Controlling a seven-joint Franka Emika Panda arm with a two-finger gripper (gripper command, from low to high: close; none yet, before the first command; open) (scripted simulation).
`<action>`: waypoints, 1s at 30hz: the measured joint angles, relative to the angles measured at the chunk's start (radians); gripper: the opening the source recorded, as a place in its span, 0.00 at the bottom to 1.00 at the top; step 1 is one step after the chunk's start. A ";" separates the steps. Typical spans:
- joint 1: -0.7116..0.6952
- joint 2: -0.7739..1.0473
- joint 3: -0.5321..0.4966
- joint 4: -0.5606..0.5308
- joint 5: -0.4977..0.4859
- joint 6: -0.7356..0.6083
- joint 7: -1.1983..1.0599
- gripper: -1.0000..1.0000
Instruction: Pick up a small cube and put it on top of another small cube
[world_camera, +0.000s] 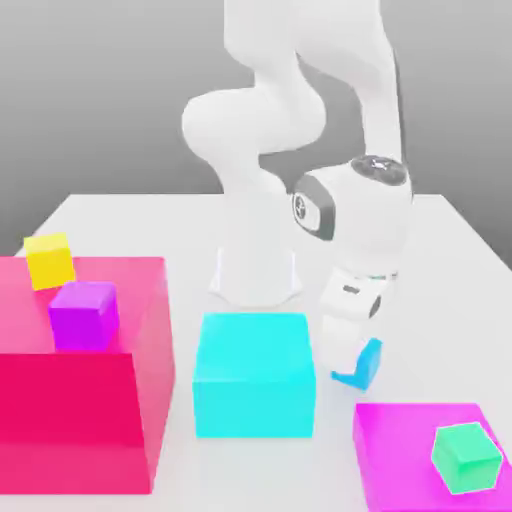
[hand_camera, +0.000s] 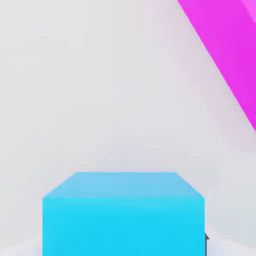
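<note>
A small blue cube (world_camera: 362, 362) hangs tilted just above the white table (world_camera: 440, 300), between the big cyan block and the magenta block. My gripper (world_camera: 352, 368) comes down on it from above and is shut on it. The hand view has the blue cube (hand_camera: 123, 212) close up, with a dark fingertip (hand_camera: 206, 238) pressed against its side. Other small cubes: a green one (world_camera: 466, 457) on the magenta block, a purple one (world_camera: 84, 314) and a yellow one (world_camera: 49, 260) on the red block.
A large cyan block (world_camera: 253, 375) stands just to the exterior view's left of my gripper. A flat magenta block (world_camera: 400, 450) lies at the front right, its edge (hand_camera: 225, 55) near the hand. A tall red block (world_camera: 80, 400) fills the left.
</note>
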 joint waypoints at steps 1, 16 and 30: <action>0.004 -0.036 -0.002 -0.006 0.006 -0.030 -0.004 0.00; -0.400 -0.307 -0.325 0.420 -0.076 -0.639 -0.004 0.00; -0.695 -0.398 -0.445 0.419 -0.187 -0.793 0.215 1.00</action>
